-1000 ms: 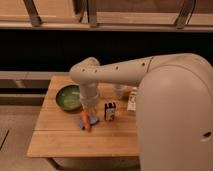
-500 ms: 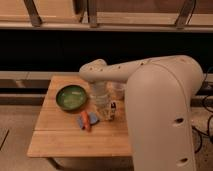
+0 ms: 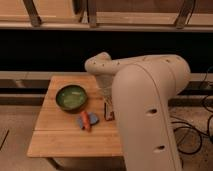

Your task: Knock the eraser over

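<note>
**Arm crowds the eraser at the table's right edge**

Over the right side of the wooden table (image 3: pixel 60 135), the gripper (image 3: pixel 106 95) hangs below the arm's elbow, largely hidden by the big pale arm (image 3: pixel 145 115). Beneath it a sliver of the eraser (image 3: pixel 106 112) shows, dark with a pale label; its long axis cannot be judged. Left of it lies a blue and orange flat thing (image 3: pixel 86 120), and farther left a green bowl (image 3: pixel 71 96).

The arm (image 3: pixel 145 110) has swung right and toward the far edge of the counter (image 3: pixel 55 137), now hiding the white bottle. The gripper (image 3: pixel 107 98) is well above the eraser (image 3: pixel 108 112), which is half covered.
</note>
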Controlling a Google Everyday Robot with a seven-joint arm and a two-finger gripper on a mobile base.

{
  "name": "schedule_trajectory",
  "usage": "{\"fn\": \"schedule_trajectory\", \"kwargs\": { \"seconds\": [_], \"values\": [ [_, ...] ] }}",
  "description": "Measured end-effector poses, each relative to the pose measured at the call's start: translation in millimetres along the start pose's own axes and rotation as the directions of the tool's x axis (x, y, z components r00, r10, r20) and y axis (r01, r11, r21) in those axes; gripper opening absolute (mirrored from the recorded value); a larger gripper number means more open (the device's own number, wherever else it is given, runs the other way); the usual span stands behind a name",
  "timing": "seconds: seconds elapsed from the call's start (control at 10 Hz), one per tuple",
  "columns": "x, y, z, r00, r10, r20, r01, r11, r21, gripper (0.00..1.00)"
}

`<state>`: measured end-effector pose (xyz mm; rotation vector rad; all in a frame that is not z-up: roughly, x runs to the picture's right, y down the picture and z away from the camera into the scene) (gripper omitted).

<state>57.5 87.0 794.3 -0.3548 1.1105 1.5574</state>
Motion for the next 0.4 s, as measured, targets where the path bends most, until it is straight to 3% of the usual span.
{"fn": "schedule_trajectory", "kwargs": {
  "seconds": [0.1, 0.2, 0.4],
  "values": [
    [-19, 3, -5, 0.998, -0.015, 0.063, 0.015, 1.000, -0.004, 0.00],
    [-45, 14, -17, 0.984, -0.048, 0.172, 0.054, 0.998, -0.030, 0.00],
    [-64, 48, -59, 0.933, -0.118, 0.341, 0.164, 0.981, -0.107, 0.00]
  ]
}}
